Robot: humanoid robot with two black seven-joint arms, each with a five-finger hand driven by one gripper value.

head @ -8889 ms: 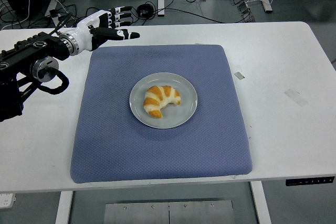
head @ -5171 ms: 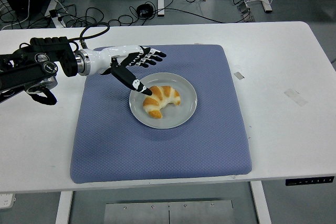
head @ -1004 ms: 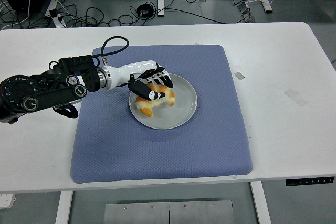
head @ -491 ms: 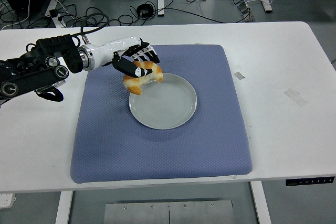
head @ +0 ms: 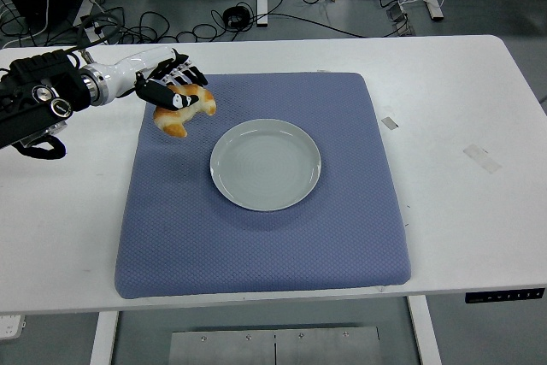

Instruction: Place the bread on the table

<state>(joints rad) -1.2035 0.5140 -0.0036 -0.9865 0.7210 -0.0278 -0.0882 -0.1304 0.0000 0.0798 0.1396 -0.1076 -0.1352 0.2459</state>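
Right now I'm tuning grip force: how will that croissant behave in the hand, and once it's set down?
The croissant looks puffy and flaky, so it is probably light and easily crushed; the left hand should squeeze gently. Its glazed crust may shed flakes. Its curved, flattish shape suggests it will settle rather than roll on the blue mat or the table.

No legible text, labels or numbers anywhere.

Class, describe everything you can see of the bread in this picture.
The golden-brown, crescent-shaped croissant looks flaky, with paler bands across its crust. The robot's left hand grips it from above, black-tipped fingers curled over its top. It is over the far left corner of the blue quilted mat, clear of the round grey plate.
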